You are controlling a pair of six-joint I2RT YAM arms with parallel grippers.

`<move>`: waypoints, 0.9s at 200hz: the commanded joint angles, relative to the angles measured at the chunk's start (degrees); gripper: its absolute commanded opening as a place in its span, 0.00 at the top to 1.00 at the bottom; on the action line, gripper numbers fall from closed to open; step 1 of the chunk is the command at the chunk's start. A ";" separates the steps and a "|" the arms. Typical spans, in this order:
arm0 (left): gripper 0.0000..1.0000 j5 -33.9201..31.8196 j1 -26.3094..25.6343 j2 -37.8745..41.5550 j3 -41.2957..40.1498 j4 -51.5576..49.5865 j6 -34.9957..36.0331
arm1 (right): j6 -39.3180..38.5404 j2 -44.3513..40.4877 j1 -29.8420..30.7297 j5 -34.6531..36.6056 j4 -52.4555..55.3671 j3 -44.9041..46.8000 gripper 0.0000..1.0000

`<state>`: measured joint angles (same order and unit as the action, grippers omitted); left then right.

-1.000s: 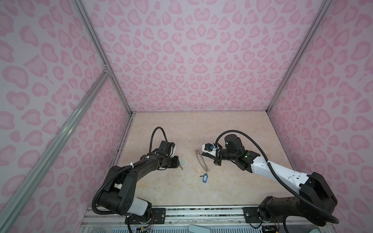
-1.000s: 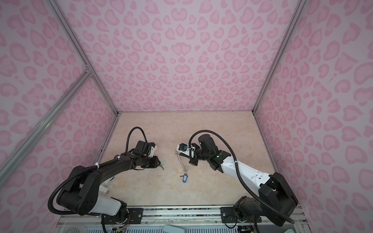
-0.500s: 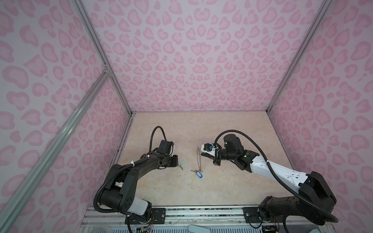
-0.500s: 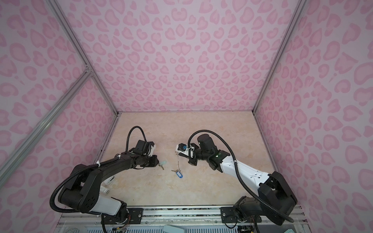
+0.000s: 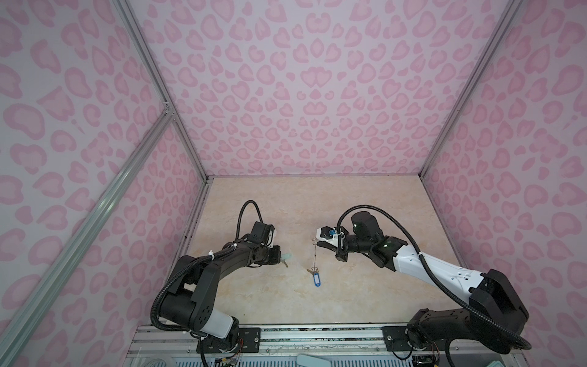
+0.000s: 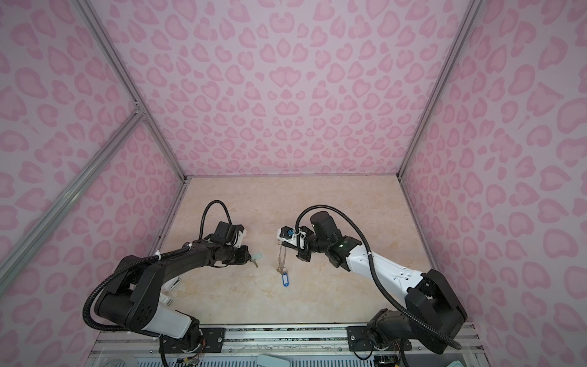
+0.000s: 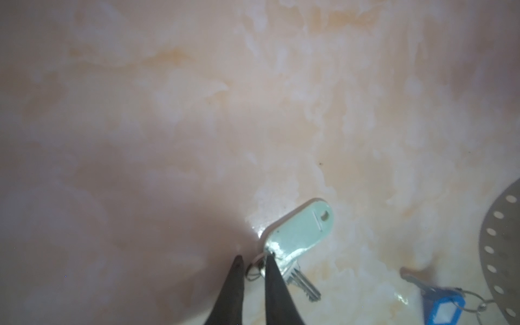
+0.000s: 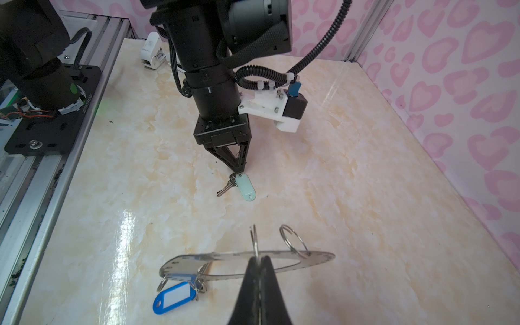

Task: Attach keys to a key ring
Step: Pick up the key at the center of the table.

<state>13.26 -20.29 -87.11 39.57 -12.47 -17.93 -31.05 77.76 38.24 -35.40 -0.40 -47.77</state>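
Note:
My right gripper [image 8: 257, 257] is shut on a small wire loop of the key ring [image 8: 318, 256], a flat grey disc with tiny rim holes that hangs from it just above the table. In both top views the key ring [image 5: 314, 257] is seen edge-on. A key with a blue tag [image 8: 174, 298] hangs from the disc's low end and touches the table. My left gripper [image 7: 254, 260] stands tip-down over the small split ring of a silver key [image 7: 302, 284] with a mint green tag [image 7: 301, 230]. Its fingers [image 7: 271, 270] are slightly apart, with that split ring between them.
The marble-look table [image 5: 365, 206] is boxed in by pink patterned walls on three sides. An aluminium rail [image 5: 286, 336] with both arm bases runs along the front edge. A small white device [image 8: 152, 50] lies by the left arm's base. A second wire loop [image 8: 292, 239] stands on the disc.
The left fingers have drawn closer together around the mint key's split ring. The hanging key ring has turned from a visible oval to edge-on, and its blue tag swung slightly.

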 commanded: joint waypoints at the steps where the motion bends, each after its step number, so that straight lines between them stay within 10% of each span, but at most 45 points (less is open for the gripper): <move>1: 0.84 1.13 0.15 -0.13 -0.24 1.03 0.34 | -0.09 0.25 0.09 0.10 -0.58 -0.24 1.00; 180: 0.96 8.44 -0.01 11.66 -1.25 3.21 6.19 | 4.44 1.86 0.39 3.10 0.71 -2.72 1.00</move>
<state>18.94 -20.32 -78.19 38.26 -11.86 -14.72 -30.24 78.78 38.87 -34.02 0.36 -49.08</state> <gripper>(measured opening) 0.049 0.049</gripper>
